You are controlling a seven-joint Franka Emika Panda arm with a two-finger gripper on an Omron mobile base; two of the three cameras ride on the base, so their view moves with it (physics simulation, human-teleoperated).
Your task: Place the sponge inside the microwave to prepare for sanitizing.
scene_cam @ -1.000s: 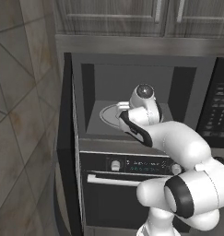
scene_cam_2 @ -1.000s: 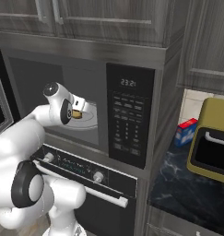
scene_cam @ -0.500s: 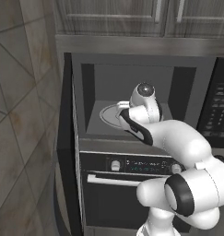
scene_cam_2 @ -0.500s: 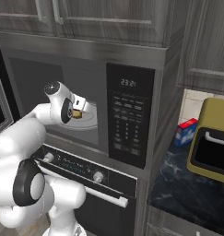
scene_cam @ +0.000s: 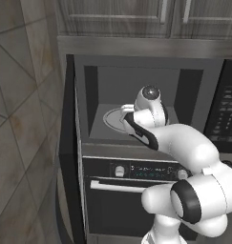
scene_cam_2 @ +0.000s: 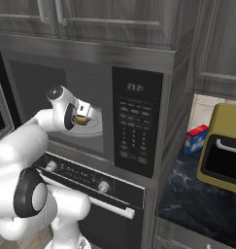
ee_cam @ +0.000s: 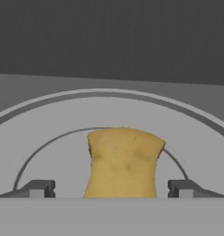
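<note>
Gripper [ee_cam: 112, 189]: we record the jaws spread wide, both dark fingertips [ee_cam: 37, 189] standing clear of the sponge on either side; nothing is gripped.

Sponge [ee_cam: 123, 163]: yellow block, mottled surface, pinched slightly at the waist. We find it between the fingertips, resting on the round turntable [ee_cam: 49, 120] inside the microwave [scene_cam_2: 139, 126], whose grey cavity is open to us.

Obscured: the sponge's lower end is cut off in the hand view. From the right base view we glimpse only a yellow sliver [scene_cam_2: 81, 119] at the hand.
</note>
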